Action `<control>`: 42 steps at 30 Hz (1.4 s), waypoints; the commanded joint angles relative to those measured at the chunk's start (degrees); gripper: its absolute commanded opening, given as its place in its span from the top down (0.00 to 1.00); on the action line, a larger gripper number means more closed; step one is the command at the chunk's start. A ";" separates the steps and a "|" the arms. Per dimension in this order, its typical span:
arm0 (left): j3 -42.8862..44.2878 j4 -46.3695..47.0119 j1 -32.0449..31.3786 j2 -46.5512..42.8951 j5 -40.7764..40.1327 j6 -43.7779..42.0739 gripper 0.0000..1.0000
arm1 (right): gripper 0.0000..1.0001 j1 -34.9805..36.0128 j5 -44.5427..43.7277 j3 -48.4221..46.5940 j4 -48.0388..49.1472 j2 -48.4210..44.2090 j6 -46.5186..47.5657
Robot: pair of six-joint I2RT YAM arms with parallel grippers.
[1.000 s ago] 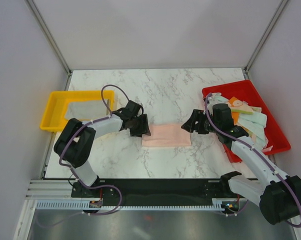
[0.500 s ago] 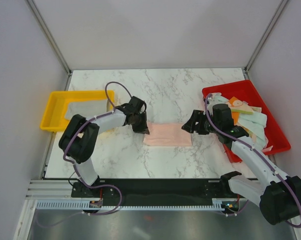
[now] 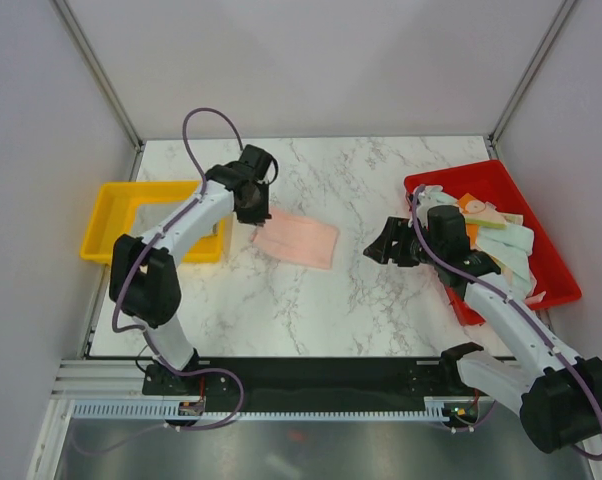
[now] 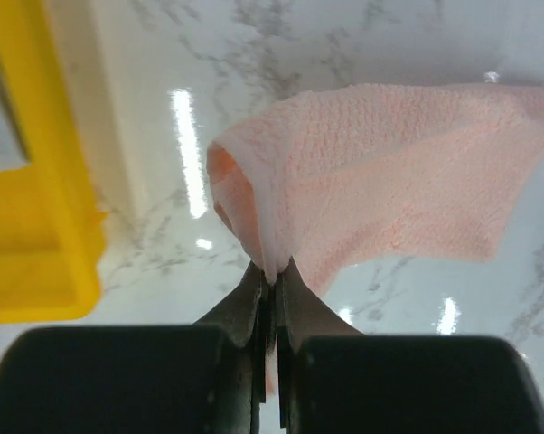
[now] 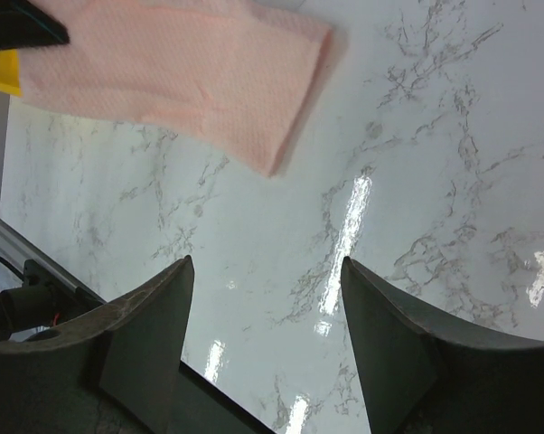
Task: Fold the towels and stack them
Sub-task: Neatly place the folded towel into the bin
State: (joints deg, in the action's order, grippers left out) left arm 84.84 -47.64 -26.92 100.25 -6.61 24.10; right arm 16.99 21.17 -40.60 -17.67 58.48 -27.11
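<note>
We see the left gripper (image 3: 257, 207) closed tight on one edge of the pale pink towel (image 3: 297, 239), just beside the near right corner of the yellow bin (image 3: 103, 216). In the left wrist view the jaws meet with a bunched fold of the waffle-textured cloth pinched between them. The rest of the towel spreads away from the gripper over the marble surface (image 3: 381, 175). The towel lies folded and skewed, its long side running from the gripper toward the middle of the surface. We cannot tell whether its far end rests on the marble or hangs just above it.

A grey-white towel (image 3: 167, 215) lies flat inside the yellow bin. The right gripper (image 3: 377, 250) stands open and holds nothing. It hovers over bare marble, well apart from the pink towel and near the red bin (image 3: 546, 270). In that bin a loose heap of mint green, orange-printed and pale towels (image 3: 499, 238) is piled.
</note>
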 commanded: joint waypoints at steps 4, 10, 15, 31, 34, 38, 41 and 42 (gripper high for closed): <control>6.04 -10.37 8.62 -4.36 -9.39 -10.91 0.98 | 0.25 0.06 -0.16 -2.21 1.41 2.16 2.06; 5.95 -9.76 16.18 -5.24 -8.07 -16.09 0.98 | 0.25 0.06 0.45 -2.29 3.17 4.36 2.24; 8.67 -7.83 21.98 -3.31 -7.71 -16.63 0.98 | 0.25 0.06 0.45 -2.29 4.05 4.72 2.59; 15.70 -2.99 30.52 6.18 -12.28 -21.99 0.98 | 0.25 0.06 0.37 -2.11 6.86 8.40 3.29; 16.67 -2.37 30.96 7.33 -12.19 -22.77 0.98 | 0.25 -0.03 0.89 -2.73 6.60 9.55 3.12; 18.08 -1.93 31.40 9.17 -15.01 -23.48 0.98 | 0.25 -0.03 1.42 -2.64 6.69 9.55 2.86; 18.61 -1.93 32.63 9.35 -13.34 -23.22 0.98 | 0.25 -0.03 0.45 -2.20 6.86 9.46 2.59; 18.09 -1.85 32.98 9.18 -13.69 -23.65 0.98 | 0.25 -0.03 0.45 -2.12 6.86 9.81 2.59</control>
State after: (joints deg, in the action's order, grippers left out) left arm 100.64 -51.35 4.49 109.62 -18.11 3.42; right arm 16.99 21.39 -40.73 -12.93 68.10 -25.02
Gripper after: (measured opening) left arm 0.045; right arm 0.751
